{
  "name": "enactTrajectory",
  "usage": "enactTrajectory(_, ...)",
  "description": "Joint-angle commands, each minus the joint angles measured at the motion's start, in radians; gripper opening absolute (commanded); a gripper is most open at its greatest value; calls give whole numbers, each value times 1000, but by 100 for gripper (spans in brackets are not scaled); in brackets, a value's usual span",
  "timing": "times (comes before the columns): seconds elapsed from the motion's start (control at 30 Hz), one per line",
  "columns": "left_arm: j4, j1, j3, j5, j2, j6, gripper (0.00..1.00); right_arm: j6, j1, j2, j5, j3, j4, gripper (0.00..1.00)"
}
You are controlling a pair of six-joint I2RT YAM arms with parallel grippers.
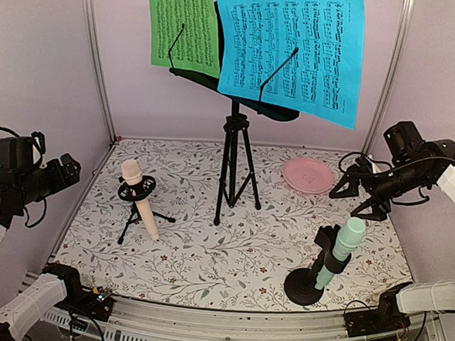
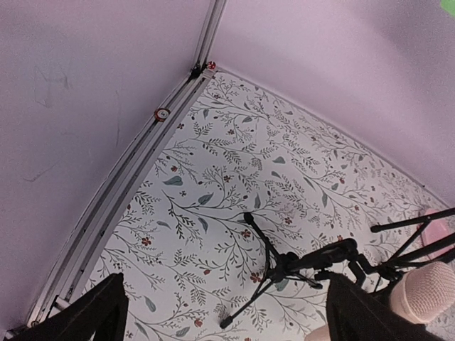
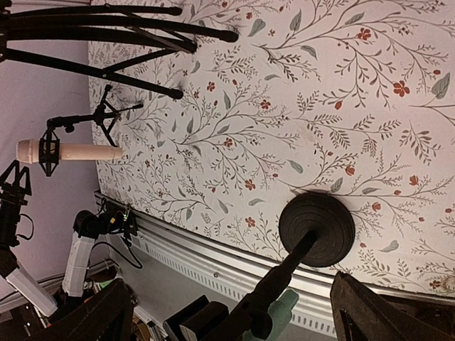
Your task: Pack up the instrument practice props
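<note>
Both our grippers hang with jaws spread wide and nothing between them. The left gripper (image 1: 69,168) hovers well to the left of the music stand (image 1: 232,151), above the table's (image 1: 207,254) edge. The right gripper (image 1: 357,195) hovers to the stand's right, just beyond the pink plate (image 1: 308,175). Neither touches a prop.

Moving outward from the left gripper, the beige microphone (image 1: 141,200) sits to the left of the stand. It is tilted in its tripod mic holder (image 1: 125,228), which stands on the table. Below the right gripper, to the right of the stand and nearer to us, the mint microphone (image 1: 345,247) leans in its round-based mic holder (image 1: 305,287).

The music stand itself is upright on its three spread legs at the middle of the table. The green page (image 1: 186,29) is on the left side of its desk and the blue page (image 1: 293,47) on the right, each pinned by a thin black clip arm.

We judge the packing not yet begun. No page is off the stand, no microphone is out of its holder and the stand is unfolded. Everything is left to do: lift the pages, pull both microphones, gather the holders and collapse the stand. We see no case or bag in any view, so where things go we cannot tell.
</note>
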Motion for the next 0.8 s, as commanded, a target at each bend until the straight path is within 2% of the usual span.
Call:
enactTrajectory(0.0, 20, -6, -8, -13, -6, -4, 98, 17, 80, 92, 24, 145, -148, 99)
enactTrajectory(0.1, 18, -6, -9, -21, -8, -9, 97, 25, 147, 158, -5, 198, -151, 100)
enactTrajectory(0.3, 12, -7, -7, -42, -22, -21, 97, 45, 268, 246, -38, 214, -151, 94)
enactTrajectory(0.53, 11, -6, -9, -54, -26, -28, 97, 20, 324, 255, -50, 169, -152, 86)
enactTrajectory(0.77, 9, -7, -9, -54, -18, -27, 97, 38, 404, 228, -33, 100, -153, 87)
